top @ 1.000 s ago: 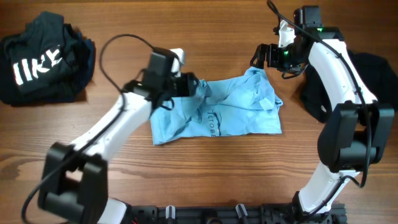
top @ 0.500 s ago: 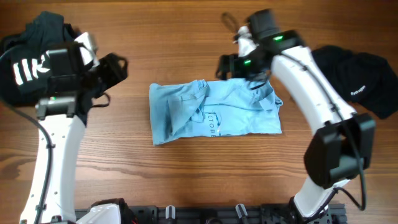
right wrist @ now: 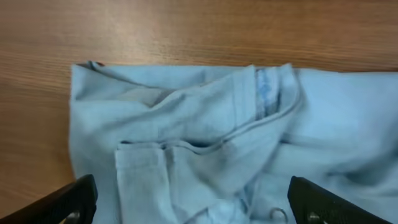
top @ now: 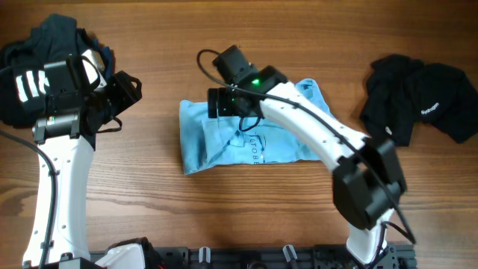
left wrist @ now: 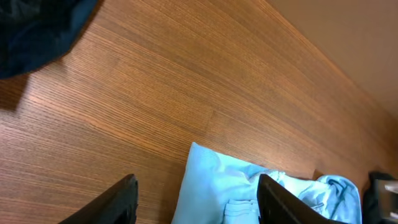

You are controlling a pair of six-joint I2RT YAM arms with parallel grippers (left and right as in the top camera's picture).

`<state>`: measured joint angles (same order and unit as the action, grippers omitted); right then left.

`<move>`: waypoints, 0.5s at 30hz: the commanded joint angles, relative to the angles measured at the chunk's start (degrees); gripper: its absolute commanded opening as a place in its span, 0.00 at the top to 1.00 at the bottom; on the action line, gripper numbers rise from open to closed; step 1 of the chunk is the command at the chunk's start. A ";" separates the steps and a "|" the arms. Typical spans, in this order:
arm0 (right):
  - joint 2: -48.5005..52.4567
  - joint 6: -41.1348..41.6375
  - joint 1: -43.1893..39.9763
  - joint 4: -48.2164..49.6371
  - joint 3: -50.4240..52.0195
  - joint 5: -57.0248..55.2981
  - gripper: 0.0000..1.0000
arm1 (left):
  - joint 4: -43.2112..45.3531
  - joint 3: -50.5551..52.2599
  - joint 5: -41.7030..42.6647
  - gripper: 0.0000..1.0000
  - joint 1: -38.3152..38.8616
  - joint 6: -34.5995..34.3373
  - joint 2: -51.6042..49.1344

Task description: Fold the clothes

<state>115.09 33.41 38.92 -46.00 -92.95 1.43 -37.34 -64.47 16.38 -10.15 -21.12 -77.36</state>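
The clothes at hand are a light sky-blue T-shirt (top: 216, 146), lying crumpled and partly folded mid-table with dark print showing. My right gripper (top: 224, 103) hovers over its upper left part, jaws wide open. In the right wrist view the shirt (right wrist: 205, 124) fills the frame, with the collar and a folded sleeve between the spread fingertips (right wrist: 74, 199) of that gripper (right wrist: 199, 205). My left gripper (top: 127, 90) stands open left of the shirt over bare wood. Seen from the left wrist, its gripper (left wrist: 199, 202) holds nothing and the shirt's corner (left wrist: 249, 193) lies ahead.
A black garment with white lettering (top: 37, 71) is heaped at the back left, its edge showing in the left wrist view (left wrist: 37, 25). Another black garment (top: 418, 104) lies at the right. The wooden table (top: 246, 217) is bare in front of the shirt.
My right arm swung left from the shirt's upper right corner to above its left part. My left arm drew back left off the shirt. The shirt's left side now lies flatter.
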 commanded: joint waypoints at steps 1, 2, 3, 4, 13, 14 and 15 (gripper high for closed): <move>2.58 0.20 1.49 2.71 -0.20 -1.46 0.03 | -0.04 -0.04 -0.39 0.38 -0.24 1.40 -0.33; 2.84 -0.70 1.95 3.69 -0.20 -1.46 0.03 | -0.04 -0.04 -0.50 0.38 -0.24 1.40 -0.33; 3.23 -1.73 2.49 4.68 -0.20 -1.44 0.04 | -0.04 -0.04 -0.72 0.38 -0.24 1.40 -0.33; 3.48 -2.67 3.08 5.46 -0.20 -1.49 0.05 | -0.04 -0.04 -1.03 0.38 -0.24 1.38 -0.33; 6.10 -7.65 7.39 5.14 -0.20 -6.58 0.10 | -1.07 -0.04 -3.08 0.37 -0.24 1.42 -0.33; 6.25 -8.24 7.58 5.05 -0.20 -6.62 0.12 | -1.20 -0.04 -3.45 0.37 -0.24 1.42 -0.33; 6.47 -9.09 7.78 4.90 -0.20 -6.62 0.14 | -1.33 -0.04 -3.74 0.36 -0.24 1.42 -0.33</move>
<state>119.17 27.97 46.09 -40.69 -92.95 -2.37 -38.33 -64.47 14.70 -10.15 -20.73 -77.36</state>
